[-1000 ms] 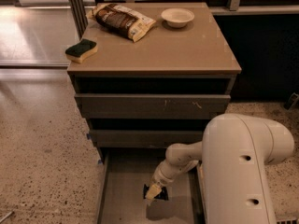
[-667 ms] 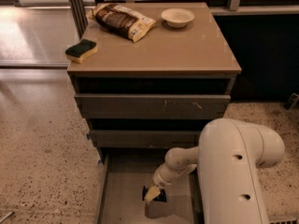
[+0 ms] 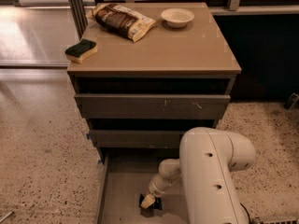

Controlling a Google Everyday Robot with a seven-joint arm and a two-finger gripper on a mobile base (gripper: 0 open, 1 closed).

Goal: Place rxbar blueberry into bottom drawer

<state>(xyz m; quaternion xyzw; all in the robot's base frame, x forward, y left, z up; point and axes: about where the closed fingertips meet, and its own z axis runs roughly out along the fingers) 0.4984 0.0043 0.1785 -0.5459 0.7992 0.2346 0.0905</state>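
Grey bottom drawer (image 3: 117,192) open | rxbar blueberry (image 3: 157,204) inside, under end effector (image 3: 148,201) | grip unclear

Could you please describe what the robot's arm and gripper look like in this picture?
The arm is a bulky, smooth, off-white shell with rounded ends and a few small dark round holes. It narrows into slimmer, rounded white wrist segments. The gripper, low over the bottom drawer floor, is small, with a pale yellowish tip and dark parts. A dark cable shows beside the arm, but no lettering.
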